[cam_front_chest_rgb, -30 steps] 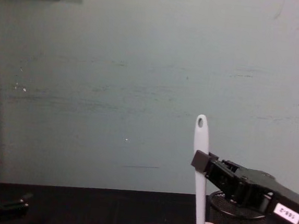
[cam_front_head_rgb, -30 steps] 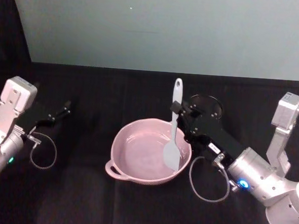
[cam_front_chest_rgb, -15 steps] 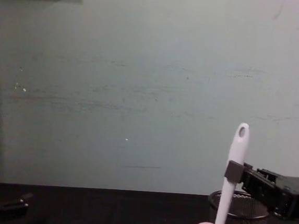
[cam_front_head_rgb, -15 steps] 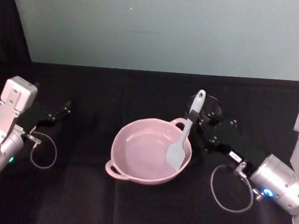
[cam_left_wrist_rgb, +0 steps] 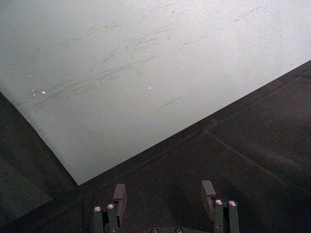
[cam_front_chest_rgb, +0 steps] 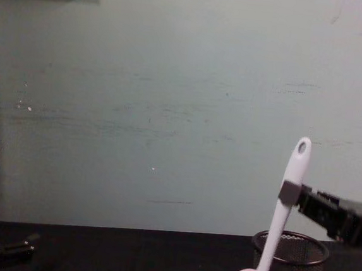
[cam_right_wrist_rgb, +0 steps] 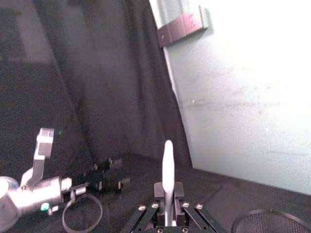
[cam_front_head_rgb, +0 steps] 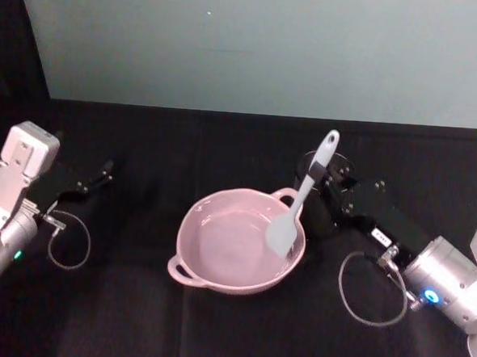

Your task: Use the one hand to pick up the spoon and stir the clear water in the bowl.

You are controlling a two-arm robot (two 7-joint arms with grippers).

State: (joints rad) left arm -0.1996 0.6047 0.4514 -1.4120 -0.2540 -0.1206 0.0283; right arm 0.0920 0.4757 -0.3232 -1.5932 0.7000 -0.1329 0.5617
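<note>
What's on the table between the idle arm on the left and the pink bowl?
Only bare black cloth, seen from the head view, lies between the open left gripper and the bowl.

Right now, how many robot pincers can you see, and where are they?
2. The right pincer is beside the pink bowl, holding the white spoon tilted over it. The left pincer is parked far out at the table's left edge, holding nothing.

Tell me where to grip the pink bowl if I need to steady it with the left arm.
Take the loop handle on the pink bowl's rim, on its near left, approaching from the left gripper's side. It juts out from the smooth round wall, and lies away from the spoon, which the right gripper holds tilted at the far right rim.
</note>
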